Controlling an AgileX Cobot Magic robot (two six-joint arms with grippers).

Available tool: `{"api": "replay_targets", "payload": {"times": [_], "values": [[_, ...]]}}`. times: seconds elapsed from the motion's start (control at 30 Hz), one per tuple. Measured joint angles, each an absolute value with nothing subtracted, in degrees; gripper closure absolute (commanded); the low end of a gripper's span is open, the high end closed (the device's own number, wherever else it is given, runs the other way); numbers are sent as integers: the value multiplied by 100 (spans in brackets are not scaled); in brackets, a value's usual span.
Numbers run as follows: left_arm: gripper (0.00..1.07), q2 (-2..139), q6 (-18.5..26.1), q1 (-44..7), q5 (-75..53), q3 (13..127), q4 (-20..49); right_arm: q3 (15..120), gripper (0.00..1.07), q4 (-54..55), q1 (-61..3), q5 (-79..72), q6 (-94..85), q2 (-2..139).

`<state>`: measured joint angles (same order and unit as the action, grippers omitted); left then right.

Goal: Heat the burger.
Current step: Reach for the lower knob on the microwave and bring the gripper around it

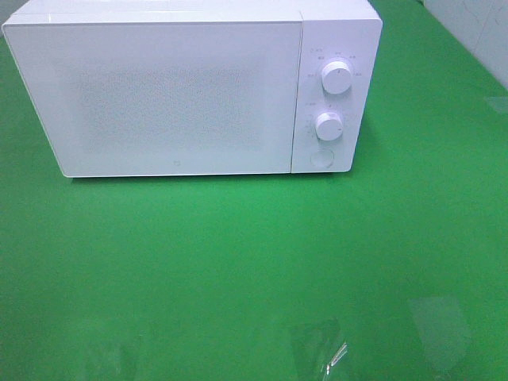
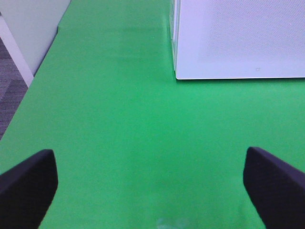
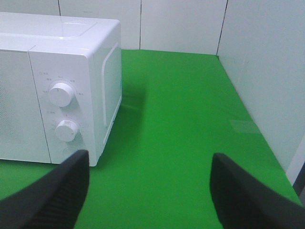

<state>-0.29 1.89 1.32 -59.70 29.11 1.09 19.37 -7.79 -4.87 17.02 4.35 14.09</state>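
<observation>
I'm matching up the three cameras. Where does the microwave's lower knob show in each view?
Exterior high: lower knob, on the control panel at the right of the microwave, under the upper knob.
Left wrist: not in view; only a corner of the door shows.
Right wrist: lower knob, under the upper knob.
Shared landmark: the white microwave door.

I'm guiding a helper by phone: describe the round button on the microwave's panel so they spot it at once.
Find the white microwave on the green table; its control panel runs down the right of the door. The round button sits at the panel's bottom, below two knobs; unlike them, it lies flat.
</observation>
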Motion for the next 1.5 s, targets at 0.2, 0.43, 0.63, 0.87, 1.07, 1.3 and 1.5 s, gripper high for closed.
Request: {"api": "replay_targets", "payload": {"times": [0.2, 0.43, 0.63, 0.87, 1.07, 1.3, 1.5], "values": [[9, -29, 189, 132, -5970, 2911, 109, 1644, 37, -768, -481, 802, 447, 2011], [9, -29, 189, 132, -5970, 2911, 109, 1547, 37, -768, -481, -458, 676, 2888], [9, -29, 189, 132, -5970, 2911, 109, 1547, 37, -762, -481, -1444, 768, 3696], [9, -29, 189, 132, -5970, 2911, 109, 1547, 37, -361, -481, -2217, 625, 4601], [9, -29, 189, 132, -5970, 2911, 109, 1547, 37, 688, -481, -2842, -372, 5294], [9, -29, 189, 132, -5970, 2911, 109, 1547, 37, 1874, -642, -3592, -1215, 5919], [9, -29, 189, 132, -5970, 2911, 109, 1541, 37, 3054, -1977, -4847, -2332, 6669]]}}
